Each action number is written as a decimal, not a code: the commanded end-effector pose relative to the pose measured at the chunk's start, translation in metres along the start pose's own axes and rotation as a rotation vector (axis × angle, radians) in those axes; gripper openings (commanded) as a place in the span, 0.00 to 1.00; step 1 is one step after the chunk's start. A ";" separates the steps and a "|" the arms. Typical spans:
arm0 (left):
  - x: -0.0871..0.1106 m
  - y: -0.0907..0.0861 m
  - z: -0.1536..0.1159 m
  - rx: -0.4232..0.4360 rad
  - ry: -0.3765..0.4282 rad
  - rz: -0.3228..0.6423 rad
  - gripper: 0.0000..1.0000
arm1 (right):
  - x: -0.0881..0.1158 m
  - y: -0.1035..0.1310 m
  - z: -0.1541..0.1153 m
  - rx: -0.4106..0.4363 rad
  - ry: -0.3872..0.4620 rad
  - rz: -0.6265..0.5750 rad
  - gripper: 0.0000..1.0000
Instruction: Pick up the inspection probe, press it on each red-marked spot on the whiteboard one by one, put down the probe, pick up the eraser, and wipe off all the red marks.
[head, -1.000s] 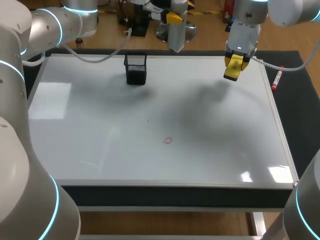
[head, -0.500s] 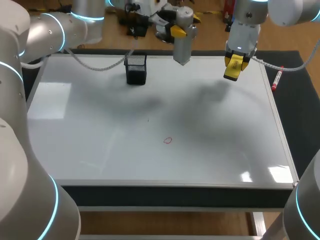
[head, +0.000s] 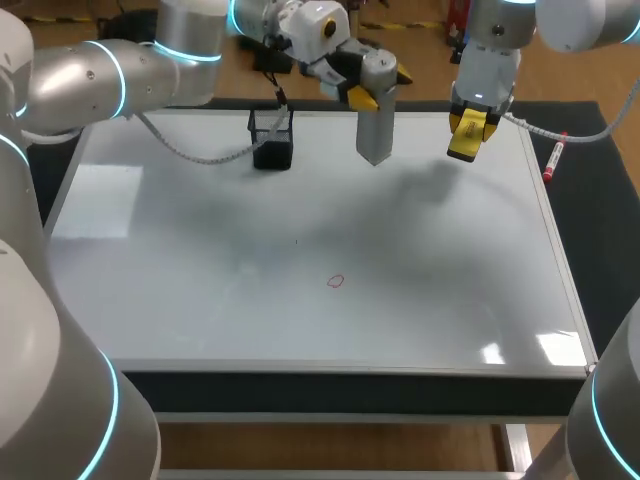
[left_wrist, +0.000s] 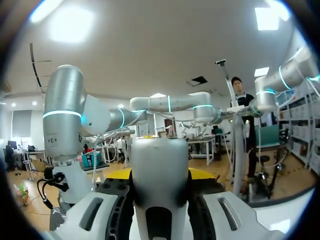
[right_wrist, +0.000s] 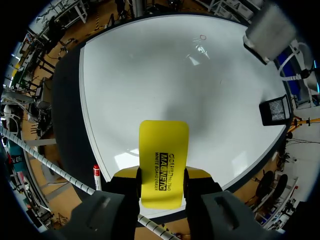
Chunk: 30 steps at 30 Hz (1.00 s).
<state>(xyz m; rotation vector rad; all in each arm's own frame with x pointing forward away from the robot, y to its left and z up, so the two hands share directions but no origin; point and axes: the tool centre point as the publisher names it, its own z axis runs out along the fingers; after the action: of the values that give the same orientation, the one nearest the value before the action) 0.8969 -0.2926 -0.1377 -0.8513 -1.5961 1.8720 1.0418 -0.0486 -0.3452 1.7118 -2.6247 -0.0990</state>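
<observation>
The red mark sits nearest us on the whiteboard. Farther back, our left gripper squeezes the grey probe over the board. The right wrist view shows our right gripper pinching the yellow eraser from both sides.

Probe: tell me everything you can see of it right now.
The probe is a smooth grey square-sided bar, flat at its lower end. It hangs roughly upright, tip down, clamped near its top in the left gripper, over the far part of the whiteboard, beside the black mesh holder, seemingly clear of the board.
</observation>
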 end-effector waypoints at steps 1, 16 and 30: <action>0.020 -0.003 0.031 -0.023 -0.249 -0.001 0.00 | 0.001 0.000 -0.002 0.002 0.002 -0.002 0.00; 0.050 0.027 0.067 -0.014 -0.433 0.033 0.00 | 0.001 0.000 -0.002 0.002 0.002 -0.002 0.00; 0.064 0.043 0.061 -0.003 -0.395 0.045 0.00 | 0.001 0.000 -0.002 0.002 0.002 -0.002 0.00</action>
<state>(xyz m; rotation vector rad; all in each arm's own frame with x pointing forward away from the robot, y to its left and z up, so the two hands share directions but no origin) 0.8151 -0.2951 -0.1812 -0.7207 -1.7170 2.0386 1.0418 -0.0485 -0.3452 1.7120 -2.6247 -0.0990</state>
